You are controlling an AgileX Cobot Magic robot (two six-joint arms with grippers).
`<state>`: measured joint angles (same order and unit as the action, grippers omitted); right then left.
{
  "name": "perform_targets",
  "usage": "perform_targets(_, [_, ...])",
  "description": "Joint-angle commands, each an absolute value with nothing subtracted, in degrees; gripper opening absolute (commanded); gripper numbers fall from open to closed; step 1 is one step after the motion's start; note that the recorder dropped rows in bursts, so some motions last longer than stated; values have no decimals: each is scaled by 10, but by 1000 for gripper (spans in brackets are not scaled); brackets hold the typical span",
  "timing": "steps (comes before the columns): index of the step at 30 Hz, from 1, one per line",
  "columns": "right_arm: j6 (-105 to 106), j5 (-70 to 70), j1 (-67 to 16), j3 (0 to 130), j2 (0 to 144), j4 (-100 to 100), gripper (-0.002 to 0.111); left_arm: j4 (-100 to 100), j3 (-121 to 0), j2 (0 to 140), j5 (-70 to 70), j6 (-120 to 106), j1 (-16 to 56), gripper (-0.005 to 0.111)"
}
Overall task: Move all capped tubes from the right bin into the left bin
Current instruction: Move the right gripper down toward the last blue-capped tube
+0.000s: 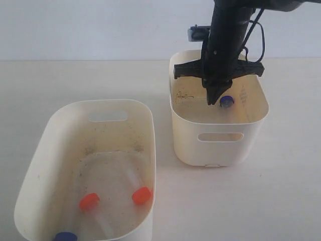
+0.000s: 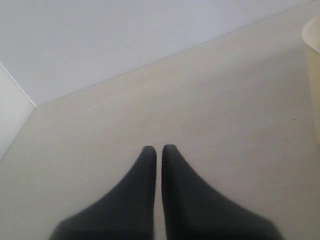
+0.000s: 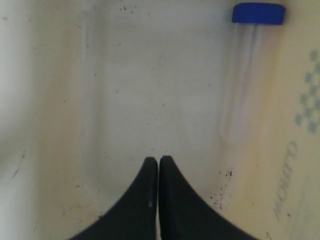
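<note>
One blue-capped tube [image 1: 227, 101] [image 3: 248, 65] lies on the floor of the right bin [image 1: 215, 145], close to its wall. My right gripper [image 1: 214, 98] [image 3: 158, 161] hangs inside that bin, shut and empty, just beside the tube. In the left bin [image 1: 148, 135] lie two orange-capped tubes [image 1: 90, 202] [image 1: 142, 195] and a blue-capped tube [image 1: 65, 236] at the picture's bottom edge. My left gripper [image 2: 159, 150] is shut on nothing above bare table; it does not show in the exterior view.
The right bin's inner wall [image 3: 300, 150] carries a faint printed mark, and dark specks dot its floor. A cream bin's rim [image 2: 312, 55] shows at the edge of the left wrist view. The two bins stand a short gap apart on a pale table.
</note>
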<state>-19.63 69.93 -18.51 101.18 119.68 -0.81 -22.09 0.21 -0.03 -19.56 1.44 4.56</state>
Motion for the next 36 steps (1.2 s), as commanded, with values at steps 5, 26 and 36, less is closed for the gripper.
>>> perform_targets(5, [-188, 700, -182, 1012, 1220, -8, 0, -219, 0, 0, -193, 20, 49, 4])
perform_targets(26, [-209, 700, -182, 1012, 1266, 77, 0, -219, 0, 0, -193, 20, 49, 4])
perform_targets(36, [-219, 700, -182, 1012, 1266, 141, 0, -219, 0, 0, -193, 20, 49, 4])
